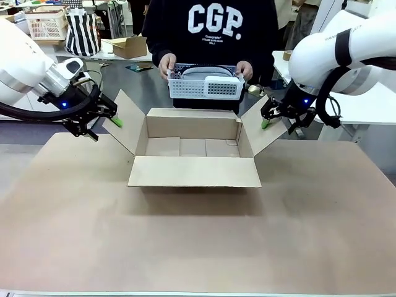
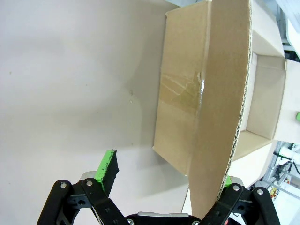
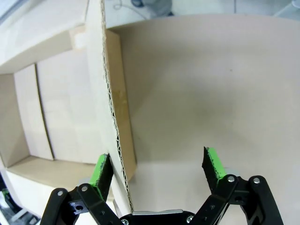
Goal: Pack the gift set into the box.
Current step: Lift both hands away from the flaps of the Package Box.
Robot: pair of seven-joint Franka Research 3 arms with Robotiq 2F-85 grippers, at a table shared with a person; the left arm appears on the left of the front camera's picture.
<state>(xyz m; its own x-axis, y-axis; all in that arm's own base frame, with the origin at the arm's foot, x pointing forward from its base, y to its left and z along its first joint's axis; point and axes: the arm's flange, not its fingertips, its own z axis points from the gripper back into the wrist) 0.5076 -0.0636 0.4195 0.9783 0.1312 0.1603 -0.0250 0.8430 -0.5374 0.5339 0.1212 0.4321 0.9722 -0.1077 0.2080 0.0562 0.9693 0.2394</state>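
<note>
I am bracing the two side flaps of the large plain brown corrugated cardboard box (image 1: 195, 172) outward, so my job here, as I judge it, is to give the person a wide, steady opening. That means pressing lightly and not letting either flap spring inward or the box slide on the tan table (image 1: 185, 253). My left gripper (image 1: 105, 127) is standing spread with the left flap between its fingers, resting against one finger and clear of the other green pad. My right gripper (image 3: 157, 168) is likewise spread, the right flap's raw edge running just beside one pad, so neither is pinching anything. The box is sitting open between my grippers. Beyond its far flap, the person's hands (image 1: 167, 65) are holding the gift set, a white perforated plastic basket (image 1: 205, 88), above the table.
</note>
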